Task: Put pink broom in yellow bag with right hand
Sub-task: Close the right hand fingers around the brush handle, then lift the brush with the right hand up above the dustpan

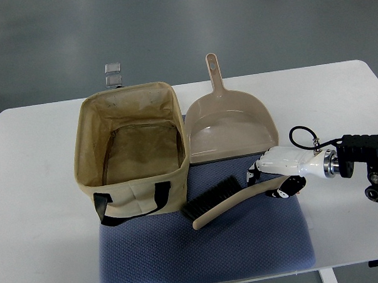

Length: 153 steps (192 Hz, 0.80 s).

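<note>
The right hand (273, 173), white with black-tipped fingers, comes in from the 3 o'clock edge on a black-jointed arm and lies palm-down over the far end of the broom's handle. Its fingers are curled down around that end, one set showing at the hand's 9 o'clock side and another at its 5 o'clock side, so the handle appears held, though how firmly cannot be told from above.

The small hand broom (226, 201) (its curved plastic handle looks beige-pink here, with a strip of black bristles) lies on a blue-grey woven mat (206, 247). The bristles point toward 9 o'clock, close to the bag's lower corner; the handle's tip points to about 7 o'clock.

The open-topped, tan-yellow fabric bag (130, 156) with black strap handles stands upright at 9 o'clock from the hand, its front edge on the mat. Between bag and hand, at about 11 o'clock from the hand, lies a beige plastic dustpan (231, 124), its handle pointing to 12 o'clock and its side just beside the bag's wall. Behind the bag, a small clear clip-like object (113, 74) sits at the edge of the white table (41, 204).
</note>
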### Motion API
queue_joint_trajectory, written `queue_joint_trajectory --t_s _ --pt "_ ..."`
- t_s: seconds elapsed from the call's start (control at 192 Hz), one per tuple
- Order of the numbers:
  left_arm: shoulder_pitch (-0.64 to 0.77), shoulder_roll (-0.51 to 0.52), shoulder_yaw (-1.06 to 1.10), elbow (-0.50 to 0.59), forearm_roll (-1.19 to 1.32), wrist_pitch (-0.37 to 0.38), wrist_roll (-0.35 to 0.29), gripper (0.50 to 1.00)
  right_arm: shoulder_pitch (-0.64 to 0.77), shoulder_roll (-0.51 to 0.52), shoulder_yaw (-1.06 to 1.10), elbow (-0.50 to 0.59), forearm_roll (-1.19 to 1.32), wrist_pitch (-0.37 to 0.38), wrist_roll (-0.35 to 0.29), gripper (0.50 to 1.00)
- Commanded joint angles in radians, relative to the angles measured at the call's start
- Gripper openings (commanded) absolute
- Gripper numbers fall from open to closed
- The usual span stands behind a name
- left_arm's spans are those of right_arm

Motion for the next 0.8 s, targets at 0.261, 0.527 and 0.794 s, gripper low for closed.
queue_joint_trajectory --t_s 0.261,0.527,0.794 --pt "0.000 0.000 0.000 0.000 0.000 0.000 0.000 1.000 -0.001 -0.015 0.001 -0.008 -0.005 -0.092 0.000 0.500" --pt "0.000 0.000 0.000 0.000 0.000 0.000 0.000 1.000 0.004 -0.064 0.018 -0.008 0.005 -0.186 0.002 0.500" --pt "0.000 0.000 0.000 0.000 0.000 0.000 0.000 1.000 0.008 -0.137 0.080 -0.009 0.053 -0.244 0.005 0.500"
